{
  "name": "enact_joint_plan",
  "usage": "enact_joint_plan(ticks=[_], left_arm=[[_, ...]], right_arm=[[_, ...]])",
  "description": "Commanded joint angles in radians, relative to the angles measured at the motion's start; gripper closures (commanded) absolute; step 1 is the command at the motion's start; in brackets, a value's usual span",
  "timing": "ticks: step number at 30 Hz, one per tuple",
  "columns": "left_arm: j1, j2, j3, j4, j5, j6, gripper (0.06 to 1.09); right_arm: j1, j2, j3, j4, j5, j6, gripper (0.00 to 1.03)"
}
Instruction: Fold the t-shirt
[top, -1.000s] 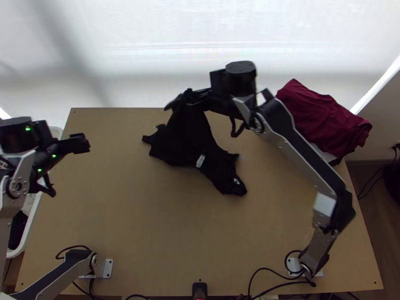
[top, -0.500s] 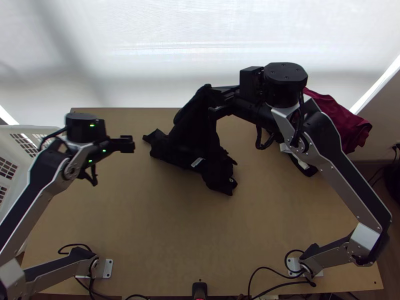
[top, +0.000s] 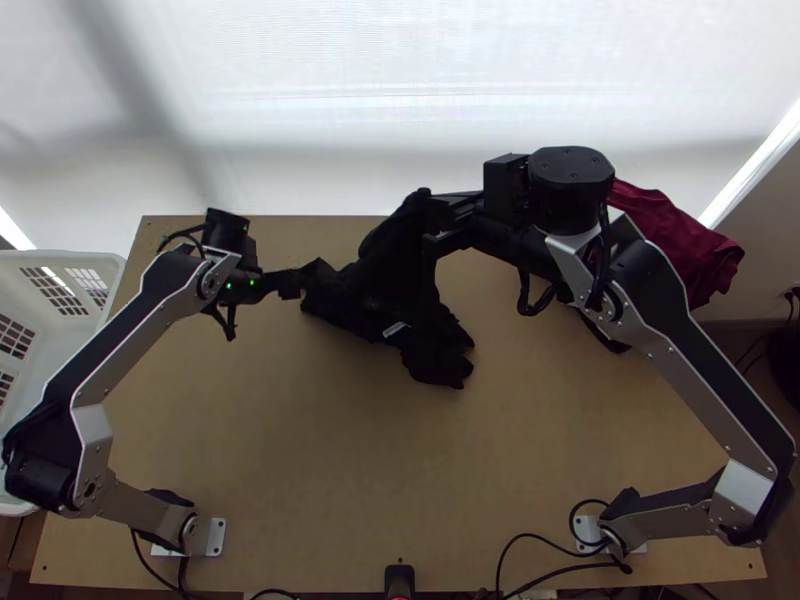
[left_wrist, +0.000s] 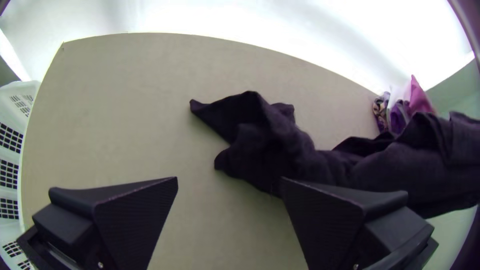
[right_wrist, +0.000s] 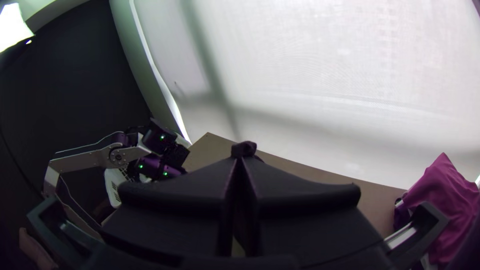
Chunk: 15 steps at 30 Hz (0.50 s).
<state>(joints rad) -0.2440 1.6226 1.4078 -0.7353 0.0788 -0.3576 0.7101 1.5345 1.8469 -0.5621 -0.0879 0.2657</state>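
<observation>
Right gripper (right_wrist: 241, 161) is clamped on a pinch of the black t-shirt (top: 380, 290), holding it up; the rest lies bunched on the wooden table (top: 300, 450). Left gripper (left_wrist: 229, 179) has its jaws wide apart, right by the other end. Looks like pre-fold untangling imo, so next: nip that end, then spread it.

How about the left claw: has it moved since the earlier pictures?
Yes. Seen from above, the left claw has moved rightward, farther in from the left edge of the table, and is now beside the black shirt.
</observation>
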Motion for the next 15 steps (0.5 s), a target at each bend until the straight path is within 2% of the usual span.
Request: enact_joint_plan(ticks=[1, 4, 10, 15], left_arm=[[-0.003, 0.065, 0.122, -0.024, 0.068, -0.099, 0.10], [0.000, 0.123, 0.191, -0.024, 0.147, -0.198, 0.10], [-0.009, 0.261, 0.293, -0.108, 0.174, -0.234, 0.10], [-0.001, 0.330, 0.339, -0.127, 0.251, -0.259, 0.10]], right_arm=[[0.017, -0.043, -0.023, 0.013, 0.017, 0.018, 1.00], [0.020, -0.048, -0.034, 0.016, 0.022, 0.020, 1.00], [0.015, -0.060, -0.035, 0.018, 0.025, 0.020, 1.00], [0.009, -0.063, -0.041, 0.019, 0.025, 0.020, 1.00]])
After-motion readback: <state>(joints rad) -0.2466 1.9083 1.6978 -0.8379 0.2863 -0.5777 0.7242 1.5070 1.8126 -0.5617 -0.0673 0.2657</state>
